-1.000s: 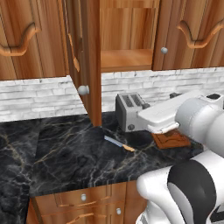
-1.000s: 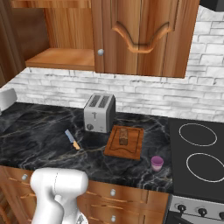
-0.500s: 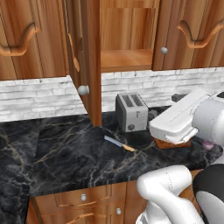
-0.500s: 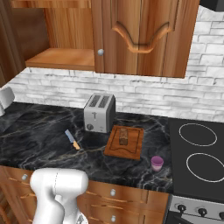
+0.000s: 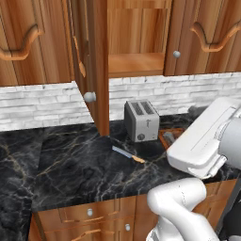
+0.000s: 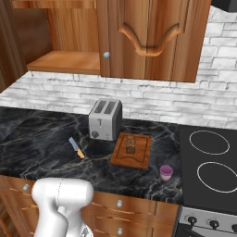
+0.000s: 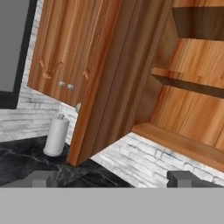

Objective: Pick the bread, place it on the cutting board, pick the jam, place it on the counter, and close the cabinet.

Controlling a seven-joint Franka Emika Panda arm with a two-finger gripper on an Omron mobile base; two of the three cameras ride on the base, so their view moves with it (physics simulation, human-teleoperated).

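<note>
Facing the open cabinet [image 7: 109, 83] door edge, hand [image 7: 112, 178] spread wide

— What does the arm look like?
— A glossy white arm [image 5: 202, 141] built of thick rounded shells, smooth like moulded plastic, with a dark grey band at the joint on the right edge.
— And lower down?
— A bulbous white base segment [image 6: 62, 203], cylinder-shaped with soft edges.
— The fingers?
— Two small dark grey blocky fingers [image 7: 43, 178], flat-topped.
</note>
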